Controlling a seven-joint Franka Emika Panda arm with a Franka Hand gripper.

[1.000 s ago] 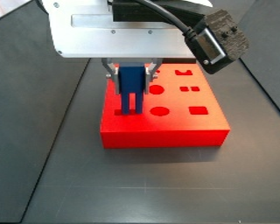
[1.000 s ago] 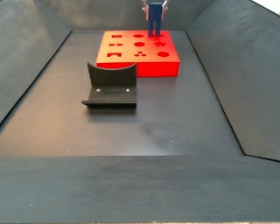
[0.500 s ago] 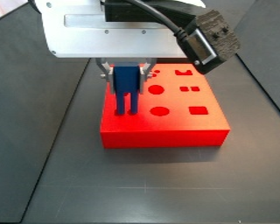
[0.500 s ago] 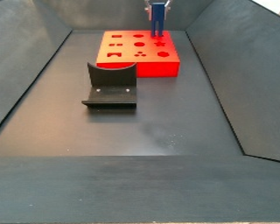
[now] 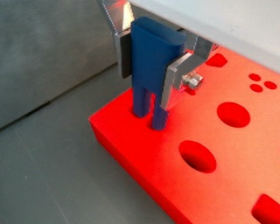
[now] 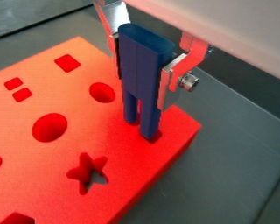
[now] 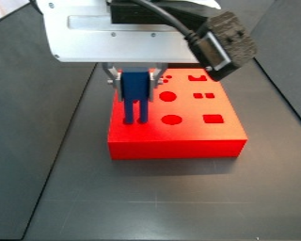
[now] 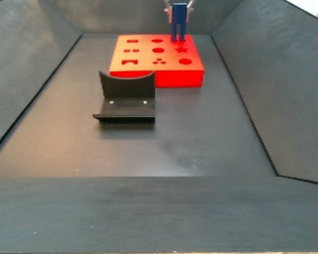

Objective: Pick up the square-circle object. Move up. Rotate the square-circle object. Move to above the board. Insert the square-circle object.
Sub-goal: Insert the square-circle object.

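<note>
The square-circle object (image 5: 152, 61) is a tall blue block with two prongs pointing down. My gripper (image 5: 150, 70) is shut on it, a silver finger (image 5: 178, 80) on each narrow side. It shows in both wrist views (image 6: 140, 66) and in both side views (image 7: 134, 92) (image 8: 178, 17). The prong ends reach the top of the red board (image 5: 224, 144) near one corner (image 6: 166, 140). I cannot tell whether they are inside cutouts. The board lies flat with dark shape cutouts (image 7: 191, 132) (image 8: 155, 62).
The dark L-shaped fixture (image 8: 124, 96) stands on the floor in front of the board. Dark sloping walls (image 8: 29, 89) enclose the floor on both sides. A black camera (image 7: 222, 42) on the wrist hangs above the board's right part.
The gripper with the blue block shifted slightly sideways along the board's edge between one second and half a second ago. Since then it has hardly moved.
</note>
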